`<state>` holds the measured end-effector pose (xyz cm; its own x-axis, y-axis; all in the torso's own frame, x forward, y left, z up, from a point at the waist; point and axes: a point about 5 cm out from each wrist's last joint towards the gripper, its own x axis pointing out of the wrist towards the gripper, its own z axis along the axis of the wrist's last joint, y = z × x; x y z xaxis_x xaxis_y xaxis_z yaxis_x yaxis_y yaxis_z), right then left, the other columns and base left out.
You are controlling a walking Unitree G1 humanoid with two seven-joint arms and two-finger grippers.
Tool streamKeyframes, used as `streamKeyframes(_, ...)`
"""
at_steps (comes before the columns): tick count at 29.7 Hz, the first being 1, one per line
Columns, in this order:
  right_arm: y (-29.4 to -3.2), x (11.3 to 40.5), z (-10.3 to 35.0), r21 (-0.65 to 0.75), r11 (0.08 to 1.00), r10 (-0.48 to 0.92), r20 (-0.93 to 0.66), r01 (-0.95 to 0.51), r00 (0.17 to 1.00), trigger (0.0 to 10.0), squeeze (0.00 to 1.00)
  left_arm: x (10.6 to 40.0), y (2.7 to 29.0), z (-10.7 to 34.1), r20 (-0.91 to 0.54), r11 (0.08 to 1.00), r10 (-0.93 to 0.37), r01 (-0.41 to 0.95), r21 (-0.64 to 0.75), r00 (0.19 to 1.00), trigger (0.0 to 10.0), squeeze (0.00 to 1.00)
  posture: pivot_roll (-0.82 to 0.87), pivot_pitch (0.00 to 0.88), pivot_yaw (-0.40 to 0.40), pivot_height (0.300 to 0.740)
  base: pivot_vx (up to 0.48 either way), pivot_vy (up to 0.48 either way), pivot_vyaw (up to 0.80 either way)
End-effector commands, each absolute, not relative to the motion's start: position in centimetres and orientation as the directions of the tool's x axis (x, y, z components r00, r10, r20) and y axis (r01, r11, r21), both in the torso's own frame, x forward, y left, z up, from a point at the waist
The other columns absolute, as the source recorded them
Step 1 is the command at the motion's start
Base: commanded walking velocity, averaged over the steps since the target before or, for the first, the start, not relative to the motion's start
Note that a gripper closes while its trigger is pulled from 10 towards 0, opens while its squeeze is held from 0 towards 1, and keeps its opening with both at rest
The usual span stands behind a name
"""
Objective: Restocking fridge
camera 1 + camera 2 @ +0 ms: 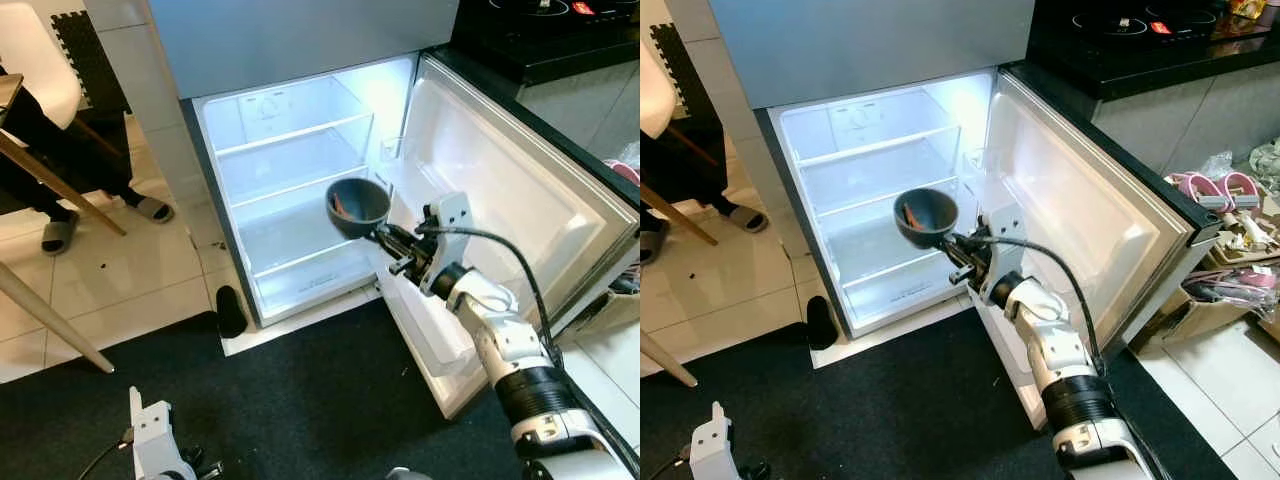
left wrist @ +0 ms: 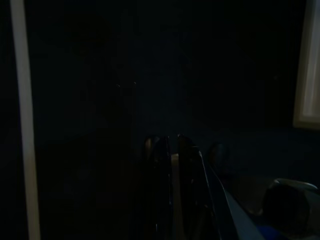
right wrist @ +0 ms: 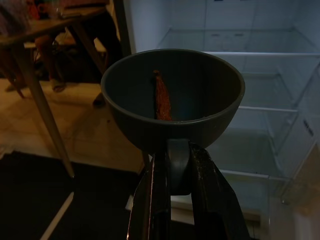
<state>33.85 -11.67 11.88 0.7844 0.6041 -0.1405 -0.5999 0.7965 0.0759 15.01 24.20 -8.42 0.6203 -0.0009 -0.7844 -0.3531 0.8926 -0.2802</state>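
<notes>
Left gripper (image 1: 165, 462) low over dark mat, well left of fridge (image 1: 300, 200); finger state unclear. Fridge open, lit. Grey bowl (image 1: 357, 206) before its lower shelves, reddish strip (image 3: 161, 97) inside. Right gripper (image 1: 388, 243) clamps bowl's handle.

Right arm outstretched, right gripper (image 1: 385, 240) clamped tight; left arm low, left gripper (image 2: 172, 165) idle

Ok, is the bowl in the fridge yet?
No. The right gripper holds the bowl in front of the open fridge's shelves.
</notes>
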Motion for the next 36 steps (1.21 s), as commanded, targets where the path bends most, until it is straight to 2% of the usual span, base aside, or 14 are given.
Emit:
streamKeyframes(1,-11.6,34.2,12.2,0.05,0.794,0.607,-0.128,-0.606,0.784,10.0,0.0,13.9,23.3,-9.1,-0.808,0.884,-0.007,-0.374,-0.28,0.589,10.0,0.0,-0.09,0.029,-0.014,0.74,0.285,0.0,0.0)
streamKeyframes(5,-11.3,34.5,12.1,0.007,0.788,0.61,-0.139,-0.616,0.78,10.0,0.0,13.2,22.7,-9.5,-0.814,0.858,0.006,-0.421,-0.294,0.58,10.0,0.0,-0.08,0.023,-0.004,0.74,0.279,0.0,0.0)
streamKeyframes(17,-10.7,34.9,12.6,0.048,0.791,0.612,-0.09,-0.61,0.786,10.0,0.0,13.4,22.7,-9.5,-0.817,0.868,0.0,-0.405,-0.287,0.577,10.0,0.0,-0.06,0.03,0.026,0.74,0.306,0.0,0.0)
streamKeyframes(25,-10.4,34.8,12.6,0.087,0.794,0.606,-0.041,-0.602,0.794,10.0,0.0,13.7,24.0,-9.0,-0.806,0.88,0.018,-0.392,-0.269,0.592,10.0,0.0,-0.06,0.025,0.045,0.74,0.328,0.0,0.0)
streamKeyframes(36,-9.7,34.5,12.4,0.114,0.767,0.637,-0.012,-0.632,0.771,10.0,0.0,13.0,23.3,-9.4,-0.818,0.879,0.002,-0.391,-0.273,0.576,10.0,0.0,-0.04,0.024,0.052,0.74,0.33,0.0,0.0)
